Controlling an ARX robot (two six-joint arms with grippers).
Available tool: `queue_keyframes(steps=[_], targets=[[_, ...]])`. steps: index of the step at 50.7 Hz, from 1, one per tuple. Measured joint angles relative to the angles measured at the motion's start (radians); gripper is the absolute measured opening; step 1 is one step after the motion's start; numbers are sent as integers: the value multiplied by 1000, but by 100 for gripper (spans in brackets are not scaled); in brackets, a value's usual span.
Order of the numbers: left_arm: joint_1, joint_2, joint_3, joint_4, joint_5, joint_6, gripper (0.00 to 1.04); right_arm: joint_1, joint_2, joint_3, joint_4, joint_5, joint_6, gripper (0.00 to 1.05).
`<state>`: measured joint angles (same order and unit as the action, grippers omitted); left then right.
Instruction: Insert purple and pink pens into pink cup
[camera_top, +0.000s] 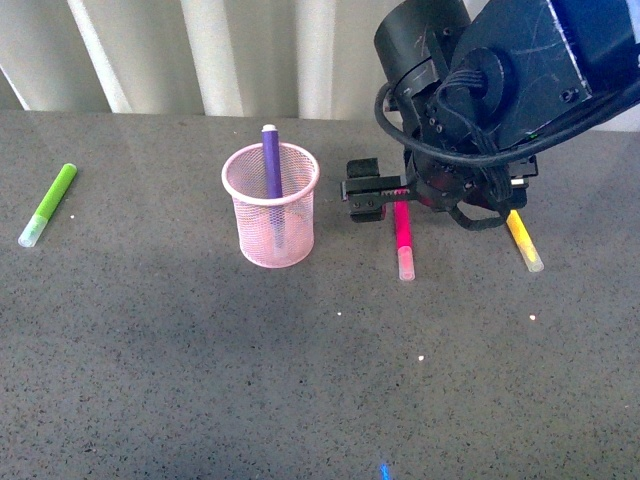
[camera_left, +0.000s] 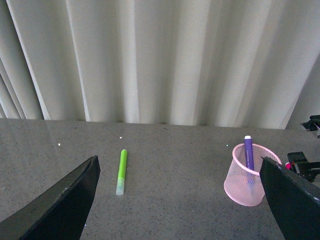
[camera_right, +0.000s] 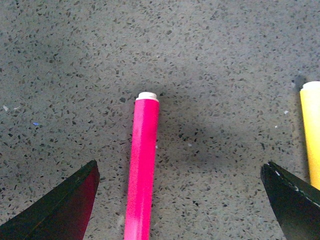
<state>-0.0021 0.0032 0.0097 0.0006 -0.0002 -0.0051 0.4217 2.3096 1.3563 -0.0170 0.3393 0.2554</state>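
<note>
My right pincer (camera_right: 179, 167), spread wide, straddles the magenta pink clear-capped marker (camera_right: 142, 165) lying right of the light pink wire-mesh cup (camera_top: 255, 230), its length crossing my closing line.

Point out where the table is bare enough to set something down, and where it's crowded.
Bare: the stretch between the green marker and the cup, and the whole near strip of table. Crowded: right of the cup, where the right end effector hangs open over the pink pen, yellow marker just beside.

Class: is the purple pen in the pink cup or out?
In. The purple pen stands inside the pink cup, its top above the rim.
</note>
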Motion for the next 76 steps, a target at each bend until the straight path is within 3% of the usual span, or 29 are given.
queue_keyframes(steps=[46,76], targets=[[0,0,0,0,0,0,98,2,127,138,-38,15,-4,98],[0,0,0,0,0,0,98,12,132,92,-3,11,141,98]])
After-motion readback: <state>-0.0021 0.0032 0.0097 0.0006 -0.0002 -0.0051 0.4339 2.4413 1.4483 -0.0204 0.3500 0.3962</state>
